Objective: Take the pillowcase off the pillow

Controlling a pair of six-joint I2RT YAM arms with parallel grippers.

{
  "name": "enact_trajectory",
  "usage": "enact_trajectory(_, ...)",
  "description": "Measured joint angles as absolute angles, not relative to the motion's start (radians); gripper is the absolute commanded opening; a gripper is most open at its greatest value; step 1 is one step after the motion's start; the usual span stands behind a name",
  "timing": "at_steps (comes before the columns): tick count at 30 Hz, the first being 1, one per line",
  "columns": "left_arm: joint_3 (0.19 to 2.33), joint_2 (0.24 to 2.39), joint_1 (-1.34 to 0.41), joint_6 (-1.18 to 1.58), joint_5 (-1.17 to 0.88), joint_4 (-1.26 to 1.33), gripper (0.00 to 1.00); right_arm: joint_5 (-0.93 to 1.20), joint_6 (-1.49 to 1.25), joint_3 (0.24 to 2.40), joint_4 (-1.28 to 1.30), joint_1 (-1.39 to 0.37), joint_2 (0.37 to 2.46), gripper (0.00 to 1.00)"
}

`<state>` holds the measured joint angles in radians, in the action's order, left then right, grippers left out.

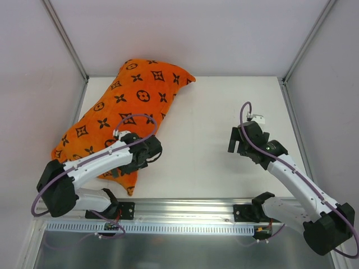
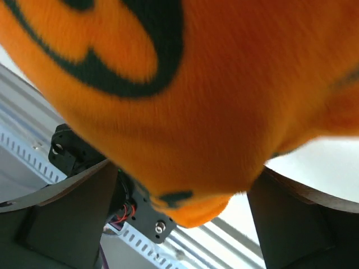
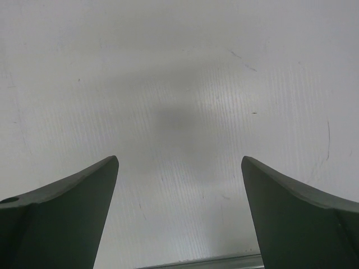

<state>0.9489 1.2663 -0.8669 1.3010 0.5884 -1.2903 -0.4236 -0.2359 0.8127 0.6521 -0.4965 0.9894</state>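
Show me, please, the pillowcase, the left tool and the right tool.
pillowcase (image 1: 134,95): top view, middle of the orange cloth.
left tool (image 2: 188,168): left wrist view, midway between its fingertips.
right tool (image 3: 179,158): right wrist view, midway between its fingertips.

top: overhead, whole table (image 1: 224,140) | left wrist: against pillowcase (image 2: 224,84) | right wrist: near table

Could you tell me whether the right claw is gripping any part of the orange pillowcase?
No, the right claw is open over the white table, with nothing between its fingers.
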Motion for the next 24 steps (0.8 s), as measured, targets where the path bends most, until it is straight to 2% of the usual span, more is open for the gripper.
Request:
enact_trajectory(1, 0.933, 1.289, -0.84, 1.302, 0.593, -1.279, 0.62, -0.417, -0.236, 0.812, 0.65, -0.496, 0.986, 0.96)
enact_trajectory(3, 0.919, 1.334, -0.788, 1.293, 0.6, -1.247, 0.16, -0.398, -0.236, 0.806, 0.646, -0.496, 0.974, 0.96)
enact_trajectory(4, 0.923, 1.355, -0.773, 1.277, 0.607, -1.232, 0.0, -0.389, -0.236, 0.803, 0.645, -0.496, 0.968, 0.96)
enact_trajectory(10, 1.066, 1.355, -0.767, 1.095, 0.575, -1.174, 0.0, -0.329, -0.233, 0.787, 0.637, -0.496, 0.936, 0.96)
enact_trajectory(15, 1.11, 1.085, -0.719, 1.003, 0.495, -1.094, 0.0, -0.274, -0.237, 0.817, 0.625, -0.496, 0.976, 0.96)
enact_trajectory(20, 1.081, 0.796, -0.598, 0.98, 0.467, -1.089, 0.0, -0.168, -0.291, 1.04, 0.549, -0.492, 1.2, 0.96)
enact_trajectory(24, 1.023, 0.74, -0.587, 0.995, 0.423, -1.131, 0.0, -0.019, -0.384, 1.262, 0.407, -0.475, 1.432, 0.96)
